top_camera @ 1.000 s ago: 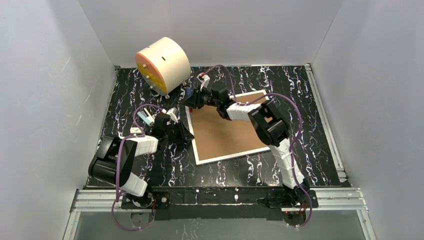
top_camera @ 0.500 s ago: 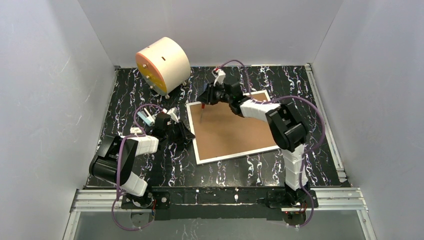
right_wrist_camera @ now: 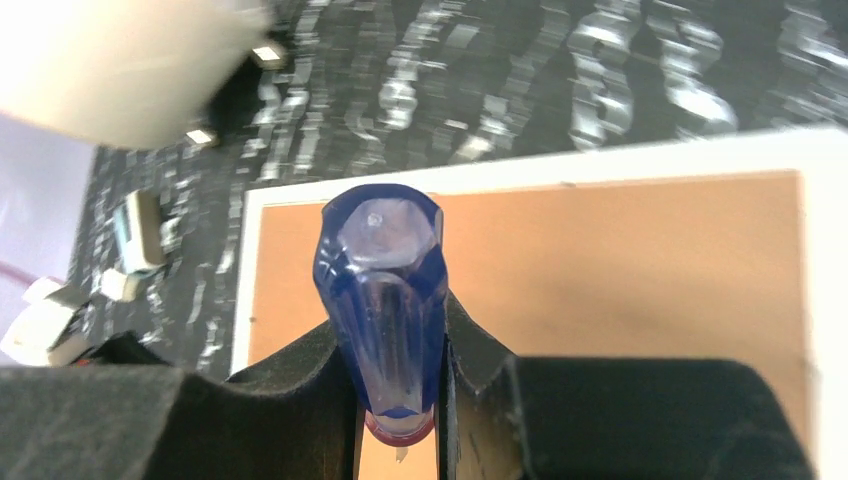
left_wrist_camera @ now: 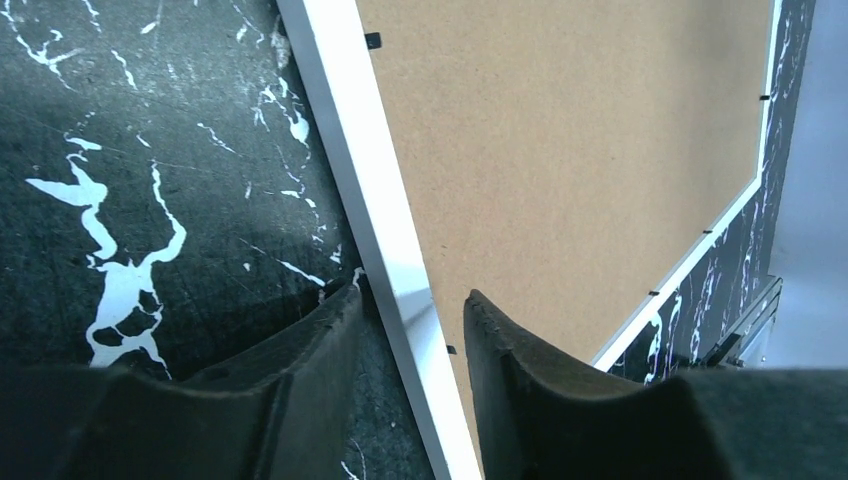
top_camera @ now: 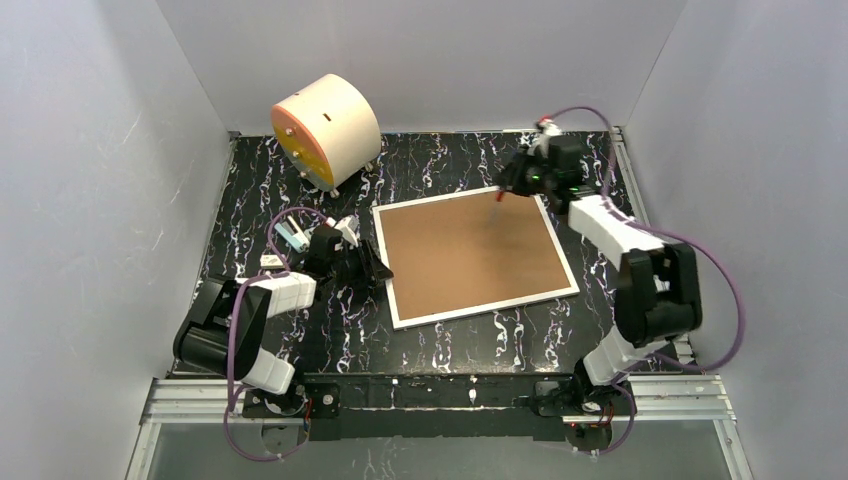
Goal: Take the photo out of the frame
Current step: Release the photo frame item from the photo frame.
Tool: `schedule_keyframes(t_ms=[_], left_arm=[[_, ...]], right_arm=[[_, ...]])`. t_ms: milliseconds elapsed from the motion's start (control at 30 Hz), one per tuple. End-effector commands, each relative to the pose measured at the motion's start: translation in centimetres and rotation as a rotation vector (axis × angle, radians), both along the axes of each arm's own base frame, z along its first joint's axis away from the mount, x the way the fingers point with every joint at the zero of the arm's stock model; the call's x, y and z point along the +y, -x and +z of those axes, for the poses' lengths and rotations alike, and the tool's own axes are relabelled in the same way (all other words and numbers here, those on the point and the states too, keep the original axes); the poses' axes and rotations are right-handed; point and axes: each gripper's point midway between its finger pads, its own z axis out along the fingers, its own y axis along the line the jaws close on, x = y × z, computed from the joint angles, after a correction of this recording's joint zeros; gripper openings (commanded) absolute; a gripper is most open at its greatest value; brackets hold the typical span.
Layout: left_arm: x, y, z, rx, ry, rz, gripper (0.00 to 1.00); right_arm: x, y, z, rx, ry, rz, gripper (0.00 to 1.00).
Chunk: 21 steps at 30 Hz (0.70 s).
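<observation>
The frame [top_camera: 388, 275] lies face down on the black marbled table, with its brown back panel [top_camera: 465, 250] facing up. The photo is hidden under the panel. My left gripper [top_camera: 372, 268] is open and straddles the frame's left white rim [left_wrist_camera: 350, 130]. One finger [left_wrist_camera: 310, 340] rests on the table and the other [left_wrist_camera: 510, 350] on the back panel [left_wrist_camera: 560, 130]. My right gripper [top_camera: 515, 180] is shut on a blue-handled screwdriver [right_wrist_camera: 385, 290]. It holds the screwdriver over the frame's far right corner, and the tool's metal tip [top_camera: 499, 196] points down at the panel.
A cream cylinder with an orange face [top_camera: 325, 128] stands at the far left of the table. Small black clips sit along the frame's inner edge [left_wrist_camera: 372, 40]. Grey walls close in three sides, and metal rails run along the right and near edges.
My right arm has swung with the screwdriver from the frame's far left corner across to its far right corner. The left gripper and the frame have not moved.
</observation>
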Motion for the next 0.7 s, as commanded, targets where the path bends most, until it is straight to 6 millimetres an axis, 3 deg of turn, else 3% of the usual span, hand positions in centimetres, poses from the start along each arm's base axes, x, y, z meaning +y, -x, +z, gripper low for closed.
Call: schedule_keyframes(t_ms=[0,233,467,567,667], left_arm=[[2.1,2.9,-2.6,0.127,-0.125,0.008,0.45],[2.5,1.4,-1.3,0.106,-0.181,0.011,0.50],[2.7,-0.4,-0.6,0.102,-0.233,0.009,0.54],[3.2,-0.9,-0.3,0.087,-0.262,0.023,0.56],[2.9,-1.2,0.1,0.082,-0.250,0.022,0.58]], right_arm=[[-7.3,3.2,-1.5,0.146,0.043,-0.087,0.01],[-13.1,5.8,-1.7,0.191,0.185,-0.223,0.01],[-16.6,7.1,-2.6,0.255,0.276,-0.298,0.01],[-17.5,7.6,-3.7,0.309,0.336,-0.307,0.01],[-15.3,7.6,-3.1,0.273,0.233,-0.228,0.01]])
